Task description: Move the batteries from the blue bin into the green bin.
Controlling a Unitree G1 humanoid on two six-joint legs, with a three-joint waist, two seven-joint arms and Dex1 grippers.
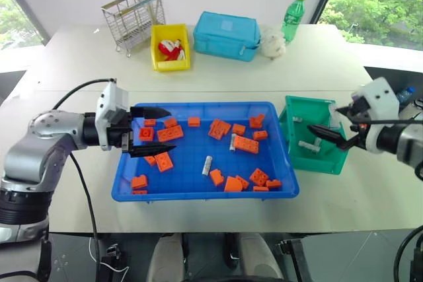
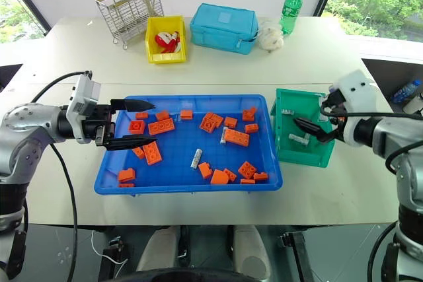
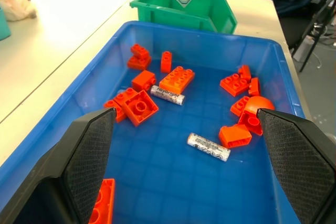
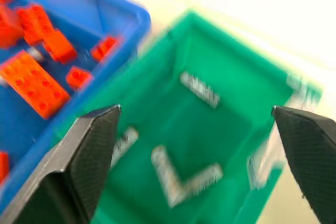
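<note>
Two batteries [image 3: 209, 147] in blue bin [image 3: 220, 43], four in green bin [image 4: 247, 85]

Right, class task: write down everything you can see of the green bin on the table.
The green bin is a small teal-green container that looks like plastic, with tall sloped walls, an open top and a white label on one wall. It stands on the white table, close beside the blue bin on the robot's right. Four silver batteries lie inside. The right hand hangs open over it.

batteries [image 4: 200, 88] in green bin [image 1: 328, 160]; blue bin [image 1: 198, 193] left
</note>
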